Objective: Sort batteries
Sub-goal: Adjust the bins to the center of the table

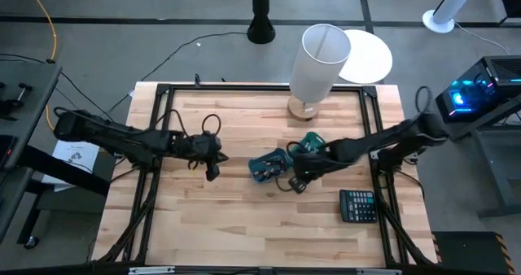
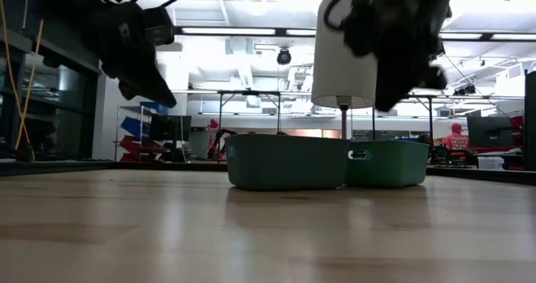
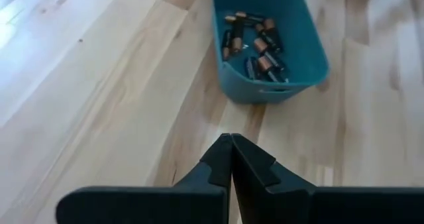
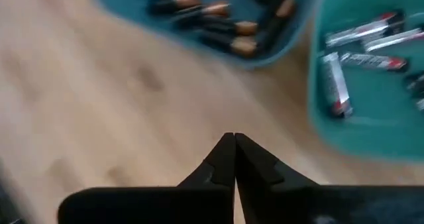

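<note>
Two small teal bins stand side by side at the table's middle. The left bin (image 1: 269, 167) (image 3: 268, 38) holds several dark, copper-tipped batteries (image 3: 255, 45) (image 4: 218, 18). The right bin (image 1: 309, 142) (image 4: 371, 78) holds several silvery batteries (image 4: 361, 48). My left gripper (image 1: 213, 172) (image 3: 231, 151) is shut and empty, above bare wood left of the bins. My right gripper (image 1: 297, 184) (image 4: 234, 148) is shut and empty, above the table just near-side of the bins.
A black calculator (image 1: 358, 205) lies near the table's right edge. A white lamp (image 1: 317, 63) stands at the far edge behind the bins. Bare wood (image 1: 228, 226) stretches across the near half and the left part of the table.
</note>
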